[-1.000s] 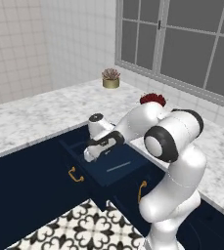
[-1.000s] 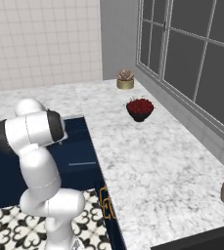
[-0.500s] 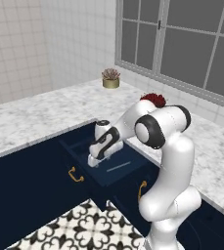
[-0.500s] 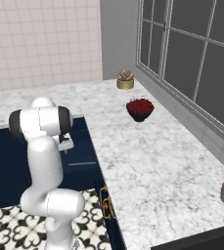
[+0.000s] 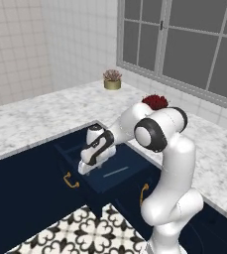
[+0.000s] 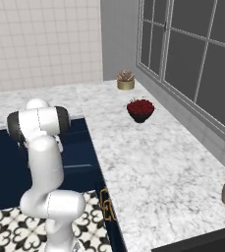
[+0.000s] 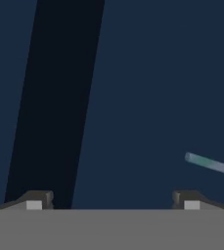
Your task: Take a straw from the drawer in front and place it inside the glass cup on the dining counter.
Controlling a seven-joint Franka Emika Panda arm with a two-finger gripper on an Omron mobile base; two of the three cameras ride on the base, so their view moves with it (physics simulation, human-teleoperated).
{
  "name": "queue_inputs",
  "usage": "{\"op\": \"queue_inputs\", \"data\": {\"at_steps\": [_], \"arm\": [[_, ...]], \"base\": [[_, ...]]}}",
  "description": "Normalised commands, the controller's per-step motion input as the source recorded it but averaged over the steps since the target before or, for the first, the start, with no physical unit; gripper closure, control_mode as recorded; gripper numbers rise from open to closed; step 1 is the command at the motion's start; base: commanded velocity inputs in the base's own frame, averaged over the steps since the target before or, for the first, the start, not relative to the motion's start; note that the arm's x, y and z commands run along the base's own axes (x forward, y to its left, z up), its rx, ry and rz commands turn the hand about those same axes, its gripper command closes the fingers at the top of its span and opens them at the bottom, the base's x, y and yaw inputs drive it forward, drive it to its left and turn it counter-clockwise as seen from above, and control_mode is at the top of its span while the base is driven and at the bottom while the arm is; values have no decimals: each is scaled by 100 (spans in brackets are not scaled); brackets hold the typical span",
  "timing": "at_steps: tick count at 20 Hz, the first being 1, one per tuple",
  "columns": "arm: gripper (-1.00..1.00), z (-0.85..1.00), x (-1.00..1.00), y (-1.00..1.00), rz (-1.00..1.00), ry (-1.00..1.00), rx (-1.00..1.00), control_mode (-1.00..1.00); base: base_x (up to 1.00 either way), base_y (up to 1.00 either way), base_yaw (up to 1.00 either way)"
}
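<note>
The drawer [image 5: 112, 173] is being pulled out of the navy cabinets, brass handle [image 5: 70, 180] at its front left. The gripper [image 5: 86, 167] hangs low over its left part, fingers [image 7: 35, 200] apart and empty. A pale straw [image 5: 116, 172] lies just right of it on the drawer floor, apparently untouched. Farther right on the marble worktop [image 6: 148, 162] sit a red-filled bowl [image 6: 140, 110] and a potted plant [image 6: 126, 79].

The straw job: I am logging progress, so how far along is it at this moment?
Under way: the drawer is part open and still being drawn out, with the straw lying loose on its floor. In hand: the gripper hangs over the drawer with its fingers apart and nothing between them; in the hand view the straw lies off to the right of them. Left: grasp the straw, lift it out and carry it to the glass cup.
</note>
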Motion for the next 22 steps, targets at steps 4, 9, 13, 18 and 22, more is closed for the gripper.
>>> {"op": "queue_inputs", "data": {"at_steps": [4, 9, 13, 18, 22], "arm": [[-100, -1, -37, 90, 0, 5, 0, -100], [-100, -1, -54, 100, 1, 6, 0, -100], [-100, 17, -19, 46, 0, 0, 0, -100], [-100, 23, 26, -49, 0, 0, -6, -100], [-100, 1, 40, -67, 4, 0, -3, -100]], "base": [[0, 0, 0], [0, 0, 0], [0, 0, 0], [0, 0, 0], [0, 0, 0]]}}
